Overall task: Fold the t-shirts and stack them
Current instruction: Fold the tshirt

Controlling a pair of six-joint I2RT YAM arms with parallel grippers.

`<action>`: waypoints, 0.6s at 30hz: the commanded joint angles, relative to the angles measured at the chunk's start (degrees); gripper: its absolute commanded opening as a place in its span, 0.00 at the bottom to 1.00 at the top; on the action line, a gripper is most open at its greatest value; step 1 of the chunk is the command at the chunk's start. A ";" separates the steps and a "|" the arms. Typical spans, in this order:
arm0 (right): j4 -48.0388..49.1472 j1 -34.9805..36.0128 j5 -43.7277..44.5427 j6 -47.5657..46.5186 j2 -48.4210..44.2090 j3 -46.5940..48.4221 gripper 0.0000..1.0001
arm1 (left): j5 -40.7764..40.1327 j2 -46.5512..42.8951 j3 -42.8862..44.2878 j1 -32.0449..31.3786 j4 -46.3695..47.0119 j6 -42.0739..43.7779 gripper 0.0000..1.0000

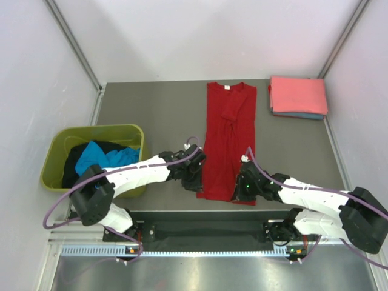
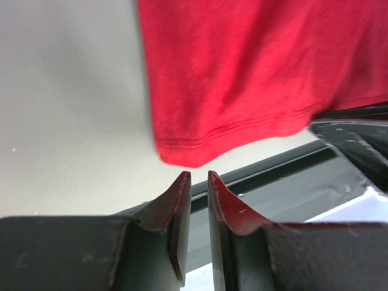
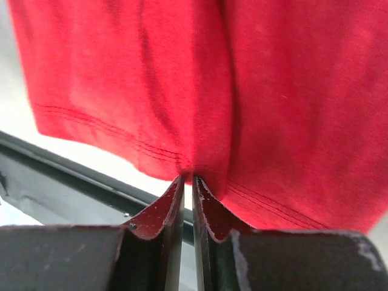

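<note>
Closing here, the left gripper [image 2: 197, 176], slightly spread just short of the near hem of the red shirt [image 1: 227, 136] on the surface [image 1: 151, 115], could catch nothing, while the right gripper [image 3: 187, 179], almost pressed together at that hem, may grip too little cloth; I cannot tell.

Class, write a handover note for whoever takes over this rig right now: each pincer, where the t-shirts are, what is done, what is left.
Left pincer: slightly open, empty, just short of the near hem of the red t-shirt.
Right pincer: almost closed at that hem; grip unclear.
The red t-shirt lies on the table, folded into a narrow lengthwise strip.
Done: salmon-pink t-shirt folded on a blue t-shirt, far right corner.
Left: finish and stack the red; then the turquoise t-shirt and black t-shirt in the green tub.
</note>
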 commanded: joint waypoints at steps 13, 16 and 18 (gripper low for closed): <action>-11.26 -2.77 3.59 -2.55 -10.28 5.66 0.22 | 4.53 1.54 -1.37 8.12 3.32 7.04 0.39; -13.99 -7.96 1.14 -5.71 -10.99 4.52 0.23 | 7.34 3.73 -2.60 8.21 5.87 7.39 0.40; -15.22 -12.97 -0.01 -7.82 -11.69 3.81 0.25 | 8.58 5.05 -3.39 8.30 7.36 7.39 0.40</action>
